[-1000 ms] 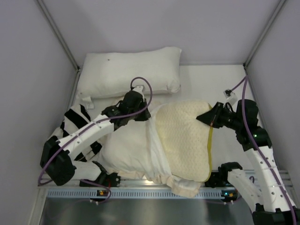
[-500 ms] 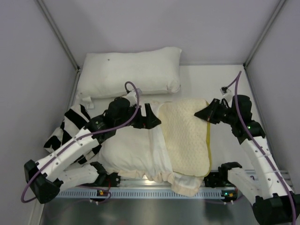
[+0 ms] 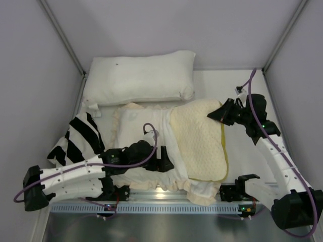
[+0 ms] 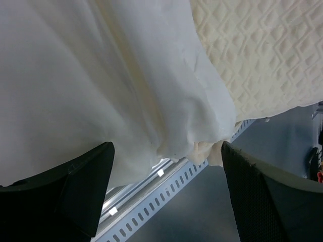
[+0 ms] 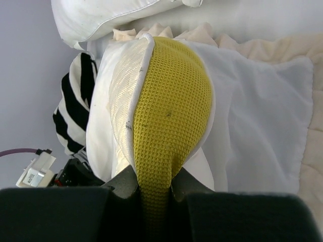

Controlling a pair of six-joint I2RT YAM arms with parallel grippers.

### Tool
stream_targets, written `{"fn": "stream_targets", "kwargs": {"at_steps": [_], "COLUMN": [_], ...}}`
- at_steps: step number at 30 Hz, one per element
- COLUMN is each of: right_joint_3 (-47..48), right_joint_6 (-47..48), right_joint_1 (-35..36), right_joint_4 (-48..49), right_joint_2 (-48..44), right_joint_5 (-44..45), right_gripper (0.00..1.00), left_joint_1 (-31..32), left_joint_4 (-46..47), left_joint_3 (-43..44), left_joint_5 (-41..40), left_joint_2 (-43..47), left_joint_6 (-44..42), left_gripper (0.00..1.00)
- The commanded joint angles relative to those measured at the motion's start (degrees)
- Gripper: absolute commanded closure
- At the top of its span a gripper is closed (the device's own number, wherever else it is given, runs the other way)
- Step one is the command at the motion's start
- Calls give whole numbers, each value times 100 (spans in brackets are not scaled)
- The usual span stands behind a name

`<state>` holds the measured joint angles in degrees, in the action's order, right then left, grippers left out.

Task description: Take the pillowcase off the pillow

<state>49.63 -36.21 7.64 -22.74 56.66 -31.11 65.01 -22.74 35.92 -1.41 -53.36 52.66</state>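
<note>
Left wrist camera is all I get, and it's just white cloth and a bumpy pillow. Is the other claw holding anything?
Observer: Yes. The right claw is shut on the yellow edge of the pillow, at its far right corner.
Operator: How much of it is out of the cover?
Observer: From above, its right part is bare. The pillowcase covers its left side, white inner side up.
Operator: Is anything else lying around?
Observer: A black-and-white striped cloth lies left of the pillowcase.
</note>
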Motion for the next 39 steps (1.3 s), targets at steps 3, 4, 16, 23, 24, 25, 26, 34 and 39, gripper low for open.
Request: {"fn": "stream_targets", "kwargs": {"at_steps": [3, 4, 16, 23, 24, 25, 26, 34, 39], "right_joint_3": [206, 118, 47, 371, 433, 512, 696, 1813, 1797], "right_joint_6": [-9, -53, -431, -501, -501, -519, -597, -993, -1178], "right_joint_1": [-43, -34, -34, -52, -61, -130, -183, -1140, -1379], "right_joint_4": [710, 762, 1079, 1131, 1123, 1132, 1123, 1123, 1298], "right_joint_2": [-41, -76, -164, 29, 116, 160, 196, 731, 1013], "right_joint_5": [-70, -131, -519, -97, 25, 52, 61, -96, -448], "right_gripper": [100, 100, 100, 100, 100, 100, 100, 100, 100], "left_joint_1": [284, 301, 319, 626, 644, 644, 635, 644, 635], "left_joint_4": [314, 314, 323, 332, 314, 279, 209, -477, -477], "left_joint_3": [-129, -129, 767, 496, 251, 118, -14, -1182, -1202], "left_joint_5": [-536, -544, -571, -720, -773, -825, -991, -1300, -1336], "left_joint_2": [581, 564, -1632, -1345, -1047, -879, -712, 642, 898], "left_joint_6": [596, 622, 156, 314, 463, 560, 656, 1518, 1484], "left_gripper": [12, 12, 28, 100, 100, 100, 100, 100, 100]}}
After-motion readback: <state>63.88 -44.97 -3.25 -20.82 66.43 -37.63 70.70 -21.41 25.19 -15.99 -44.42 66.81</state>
